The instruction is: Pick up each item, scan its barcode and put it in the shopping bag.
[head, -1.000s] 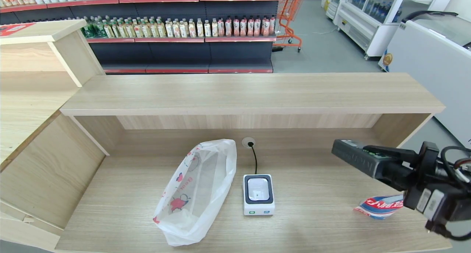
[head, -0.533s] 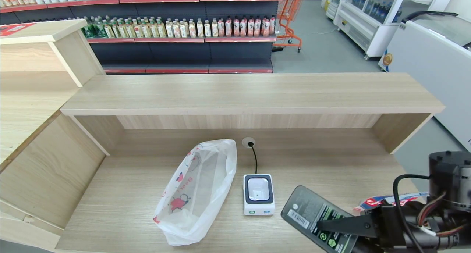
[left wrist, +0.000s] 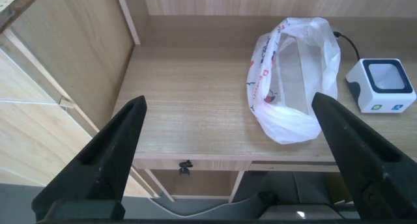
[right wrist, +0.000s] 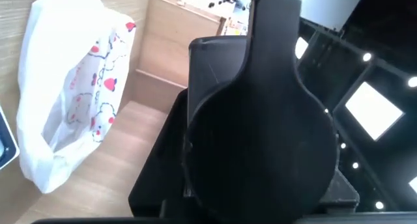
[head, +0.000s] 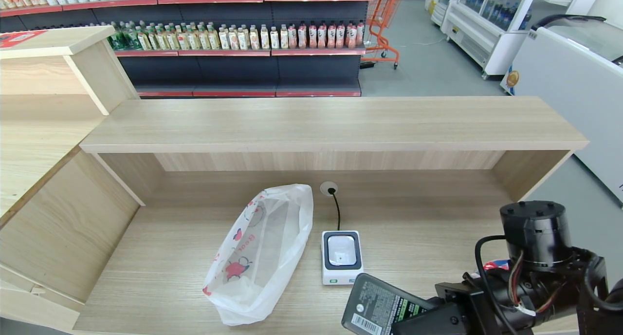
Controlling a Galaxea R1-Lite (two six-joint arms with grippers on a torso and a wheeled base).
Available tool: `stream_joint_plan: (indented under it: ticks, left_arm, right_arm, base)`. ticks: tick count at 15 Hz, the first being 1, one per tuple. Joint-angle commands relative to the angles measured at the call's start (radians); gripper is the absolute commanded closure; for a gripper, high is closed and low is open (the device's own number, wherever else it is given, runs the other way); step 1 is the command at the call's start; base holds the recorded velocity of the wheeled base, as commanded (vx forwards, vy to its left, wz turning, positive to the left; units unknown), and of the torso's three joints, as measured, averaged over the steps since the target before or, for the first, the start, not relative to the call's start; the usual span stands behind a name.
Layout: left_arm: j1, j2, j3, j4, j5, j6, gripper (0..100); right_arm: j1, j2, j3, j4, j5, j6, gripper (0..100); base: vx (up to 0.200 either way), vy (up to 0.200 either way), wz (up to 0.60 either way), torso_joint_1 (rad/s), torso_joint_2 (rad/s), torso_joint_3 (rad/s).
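Head view: my right jaws are clamped on a dark grey packet, well above the near right of the table. The packet's printed face and barcode point up at the camera. Its far corner lines up just beside the near right corner of the scanner. The scanner's window faces up, and its cable runs back to a hole in the table. The shopping bag lies flat just left of the scanner, long axis front to back. A red, white and blue packet shows on the table behind my right arm, mostly hidden. Shelves of bottles stand in the room behind.

Left wrist view: my left jaws are wide apart with nothing between them, above the table's near edge. The shopping bag and scanner lie side by side farther in, apart from the jaws.

Right wrist view: one dark finger covers the middle, pressed flat on the packet, of which one edge sticks out. The shopping bag lies on the table below, next to a corner of the scanner.
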Motion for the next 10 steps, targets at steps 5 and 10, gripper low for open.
stream_joint_plan:
  ticks: [5,10]
  left_arm:
    - [0.0,0.0,0.0,0.0,0.0,0.0,0]
    - [0.0,0.0,0.0,0.0,0.0,0.0,0]
  right_arm:
    - [0.04,0.019,-0.056,-0.003,0.001,0.002,100]
    - [0.042,0.047,-0.083,-0.003,0.001,0.002,100]
  base:
    - [0.0,0.0,0.0,0.0,0.0,0.0]
    - [0.0,0.0,0.0,0.0,0.0,0.0]
